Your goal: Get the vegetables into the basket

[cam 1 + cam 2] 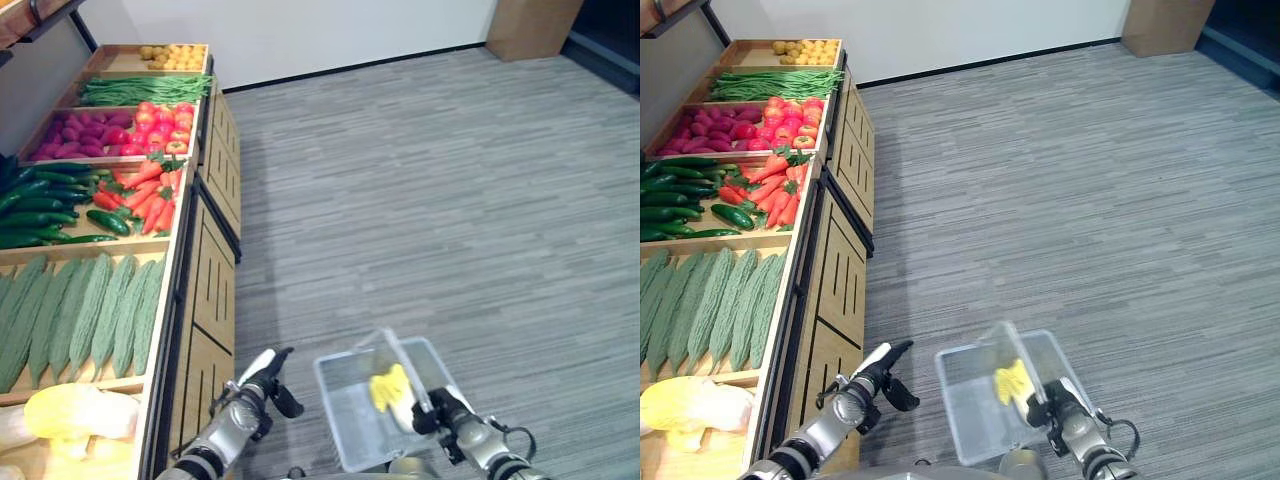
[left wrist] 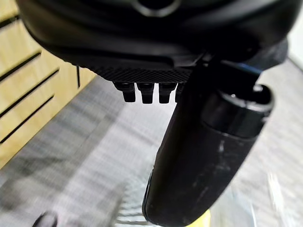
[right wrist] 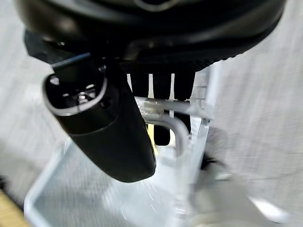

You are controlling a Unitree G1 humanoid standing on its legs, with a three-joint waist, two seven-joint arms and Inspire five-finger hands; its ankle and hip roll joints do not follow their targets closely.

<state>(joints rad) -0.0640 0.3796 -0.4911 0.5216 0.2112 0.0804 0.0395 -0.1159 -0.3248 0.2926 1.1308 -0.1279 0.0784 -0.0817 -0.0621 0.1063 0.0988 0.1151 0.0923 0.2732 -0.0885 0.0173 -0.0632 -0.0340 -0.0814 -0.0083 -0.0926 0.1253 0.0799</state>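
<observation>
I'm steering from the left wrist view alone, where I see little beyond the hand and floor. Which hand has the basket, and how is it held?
Observer: The right hand has it, fingers curled round the handle of the clear basket.
Operator: Anything in it yet?
Observer: One yellow vegetable lies inside, by the handle.
Operator: And my left hand?
Observer: The left hand hangs open and holds nothing, between the wooden stand and the basket.
Operator: What is nearest on the stand?
Observer: Pale yellow cabbage, then green bitter gourds beyond it.
</observation>
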